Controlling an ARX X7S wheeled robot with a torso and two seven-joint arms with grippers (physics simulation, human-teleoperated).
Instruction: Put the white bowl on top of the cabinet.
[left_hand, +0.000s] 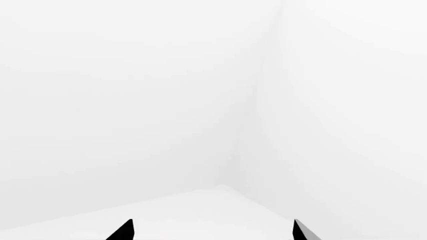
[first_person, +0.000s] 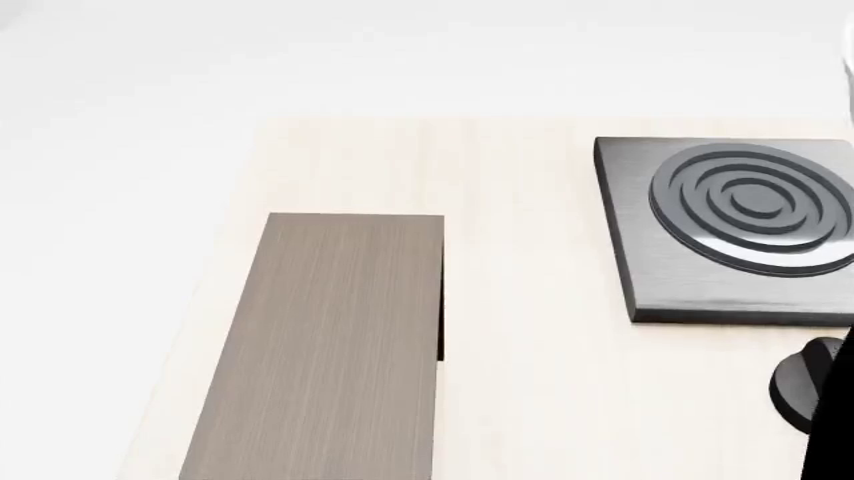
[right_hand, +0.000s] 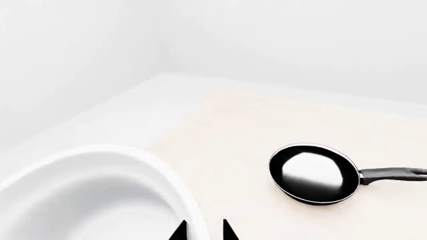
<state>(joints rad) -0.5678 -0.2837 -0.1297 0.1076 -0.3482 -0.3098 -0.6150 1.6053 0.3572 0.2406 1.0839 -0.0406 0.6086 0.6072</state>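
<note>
My right end effector (right_hand: 203, 231) pinches the white bowl (right_hand: 93, 200) by its rim, tips nearly closed, keeping it raised off the table (right_hand: 227, 145). My left end effector (left_hand: 212, 231) is spread wide, holding nothing. The cabinet (first_person: 327, 350) top is bare.

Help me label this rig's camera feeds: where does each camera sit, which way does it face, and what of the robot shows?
Left wrist: by the left gripper, facing a bare white room corner; only two black fingertips show.
Head: looks forward and down on the cabinet and stove plate.
Right wrist: by the right gripper, fingertips straddling the white bowl rim; frying pan beyond.
Shared: head and right wrist both show the light tabletop.
</note>
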